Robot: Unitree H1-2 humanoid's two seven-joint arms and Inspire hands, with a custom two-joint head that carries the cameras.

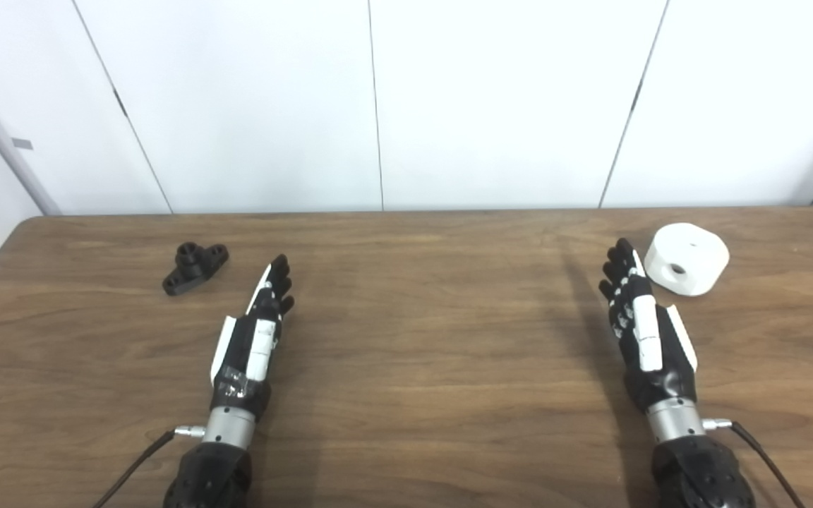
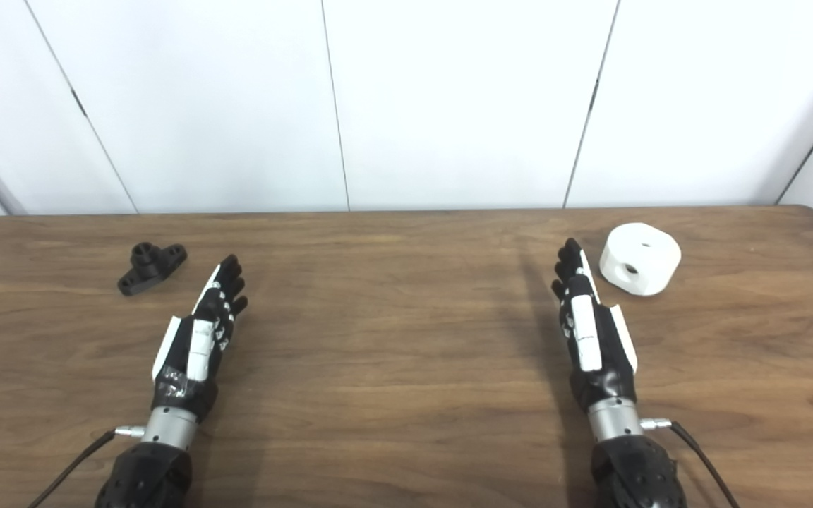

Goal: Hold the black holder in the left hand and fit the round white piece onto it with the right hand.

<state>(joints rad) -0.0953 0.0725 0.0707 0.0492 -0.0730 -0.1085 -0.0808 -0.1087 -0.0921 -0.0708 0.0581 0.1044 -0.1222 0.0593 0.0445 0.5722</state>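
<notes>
Although both forearms are cut off by the lower picture edge, each hand is seen whole edge-on from the side, with the palms turned inward toward each other. The wooden table (image 1: 406, 339) is spread wide beneath them, its far edge met by a white panelled wall (image 1: 378, 106); bare wood is left between the two hands and ahead of their fingertips. The left hand (image 1: 255, 331) is held upright with fingers extended and slightly apart, nothing gripped. The right hand (image 1: 643, 317) is likewise stretched out and empty. The round white piece (image 1: 687, 258) is set just beyond and outward of the right fingertips, close but apart, a hole shown in its side. The black holder (image 1: 195, 267) is laid ahead and outward of the left hand, clearly apart; its fine shape is hard to make out.
</notes>
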